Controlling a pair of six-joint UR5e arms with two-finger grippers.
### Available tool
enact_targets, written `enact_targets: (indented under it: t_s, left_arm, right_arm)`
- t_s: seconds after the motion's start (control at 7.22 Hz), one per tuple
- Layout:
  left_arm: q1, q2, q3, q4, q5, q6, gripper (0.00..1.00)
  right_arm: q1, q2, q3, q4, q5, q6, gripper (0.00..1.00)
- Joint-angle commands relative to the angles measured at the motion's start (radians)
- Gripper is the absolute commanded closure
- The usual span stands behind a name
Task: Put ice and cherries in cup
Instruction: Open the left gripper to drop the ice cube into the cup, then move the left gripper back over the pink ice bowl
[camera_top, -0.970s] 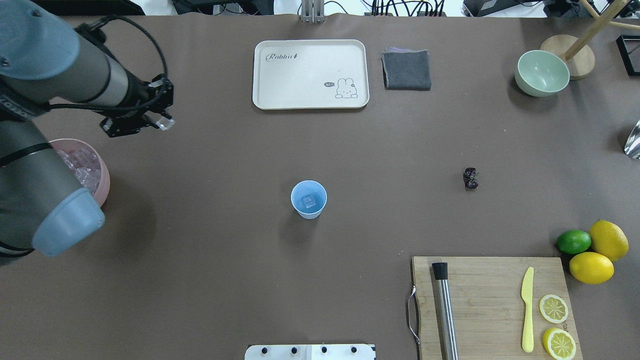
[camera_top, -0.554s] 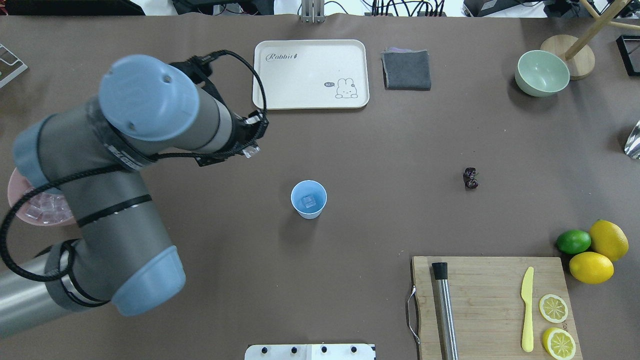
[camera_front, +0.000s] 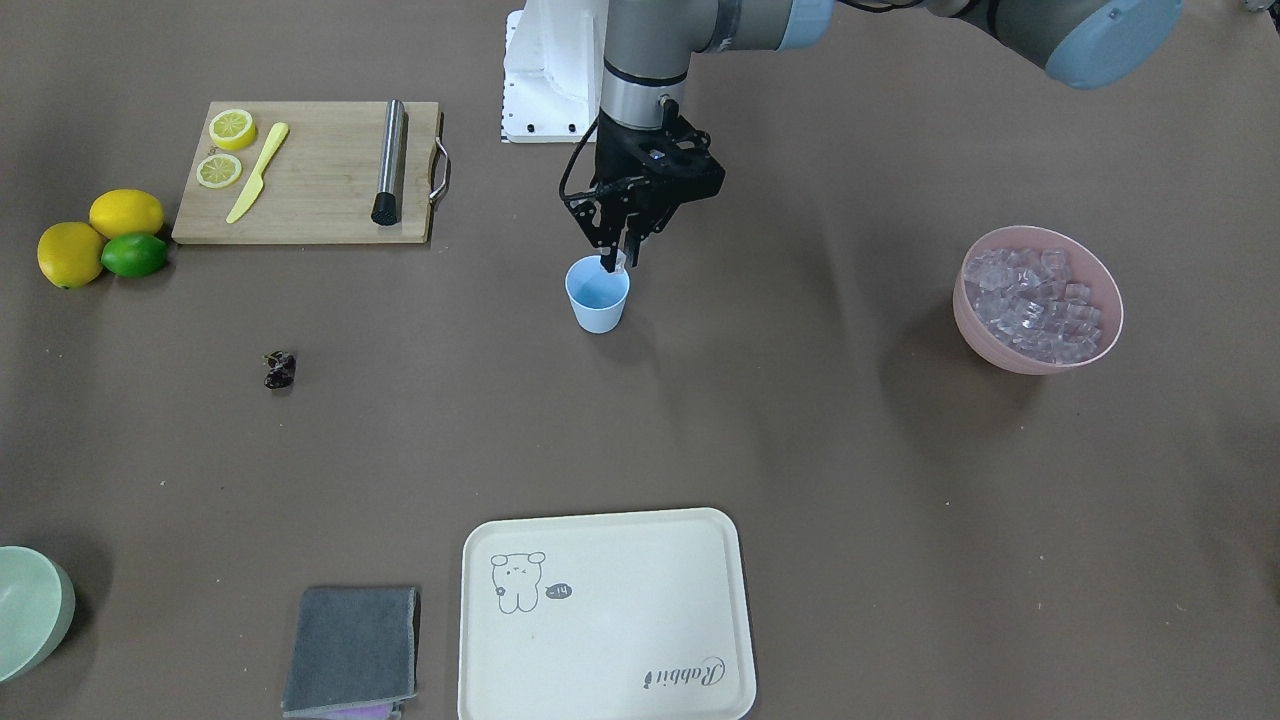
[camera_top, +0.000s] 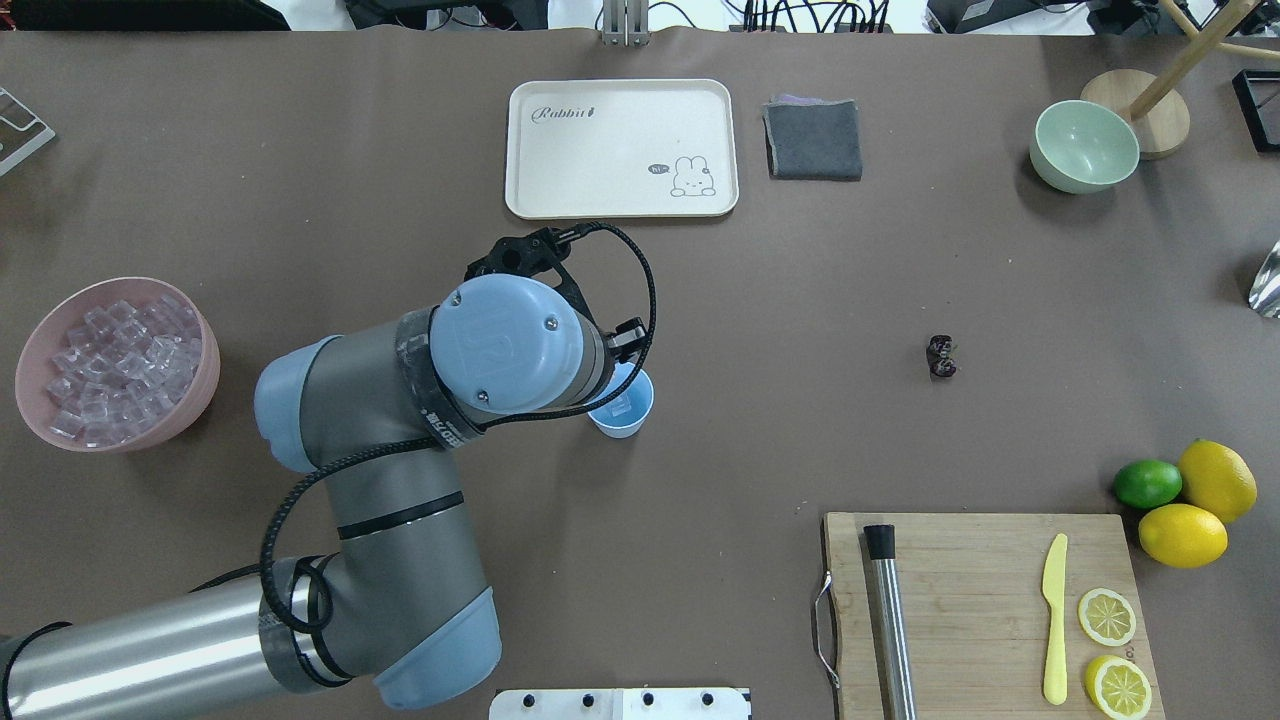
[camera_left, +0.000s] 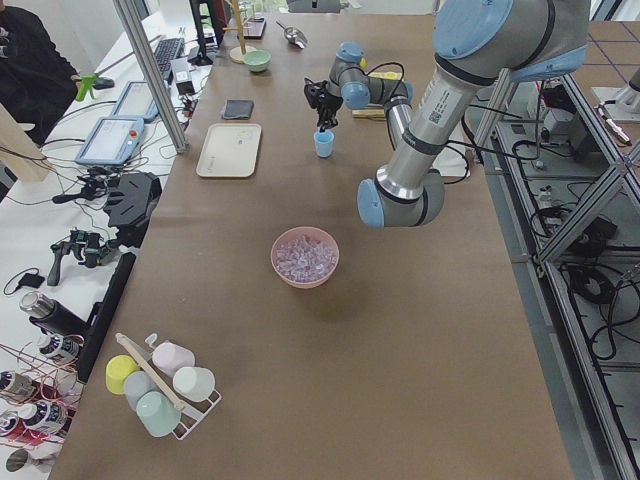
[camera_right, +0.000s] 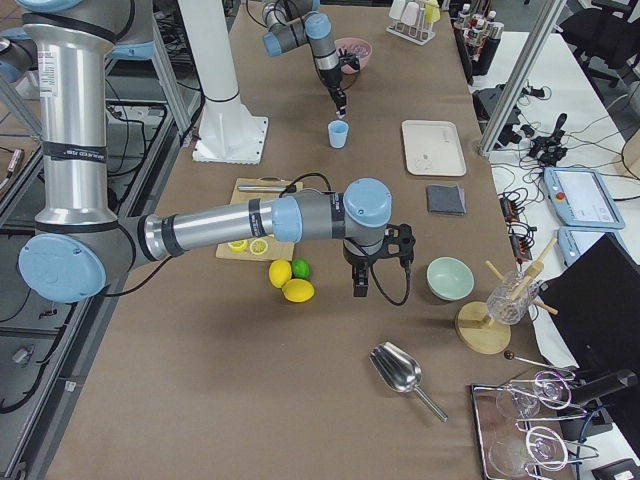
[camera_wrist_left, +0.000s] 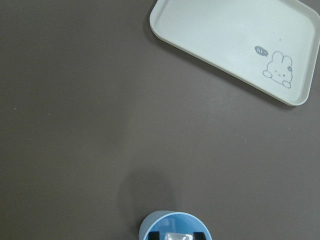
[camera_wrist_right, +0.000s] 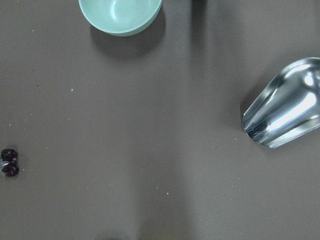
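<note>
Left end effector (camera_front: 611, 264) — mine, clamped on 1 ice cube (camera_wrist_left: 175, 236), directly over the cup (camera_front: 598, 303) mid-tabletop.
Cherries (camera_front: 280, 369) — well apart from the cup.
Pink bowl (camera_front: 1000, 355) — heaped with ice (camera_front: 1035, 300).
Right end effector (camera_right: 362, 285) — grip state: empty; whether open or closed, cannot tell.

Left pincer (camera_front: 612, 262): points down over the cup's (camera_front: 598, 300) far rim, fingers closed on a clear ice cube (camera_front: 618, 263).
Pink bowl (camera_front: 1010, 352): well to the right of the cup, heaped with ice (camera_front: 1040, 300).
Cherries (camera_front: 279, 370): on the counter (camera_front: 800, 420), well left of the cup.
</note>
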Motion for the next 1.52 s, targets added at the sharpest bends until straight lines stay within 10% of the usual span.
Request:
enact_targets:
  t_s: [0.0, 0.14, 0.28, 0.83, 1.39]
  left_arm:
    - [0.017, -0.001, 0.069, -0.059, 0.003, 0.003, 1.00]
    - [0.020, -0.003, 0.066, -0.059, 0.003, 0.000, 1.00]
    - [0.020, -0.004, 0.059, -0.056, 0.002, 0.007, 0.04]
    - [-0.117, 0.040, -0.206, 0.269, -0.153, 0.180, 0.03]
    - [-0.295, 0.448, -0.399, 0.213, -0.282, 0.631, 0.03]
  right_arm:
    - [0.000, -0.002, 0.000, 0.000, -0.002, 0.007, 0.00]
    - [0.000, -0.002, 0.000, 0.000, -0.002, 0.009, 0.00]
    - [0.001, -0.002, 0.000, 0.000, -0.002, 0.010, 0.00]
    - [0.000, 0.007, 0.000, 0.000, -0.003, 0.012, 0.00]
    - [-0.011, 0.005, -0.003, 0.000, -0.003, 0.012, 0.00]
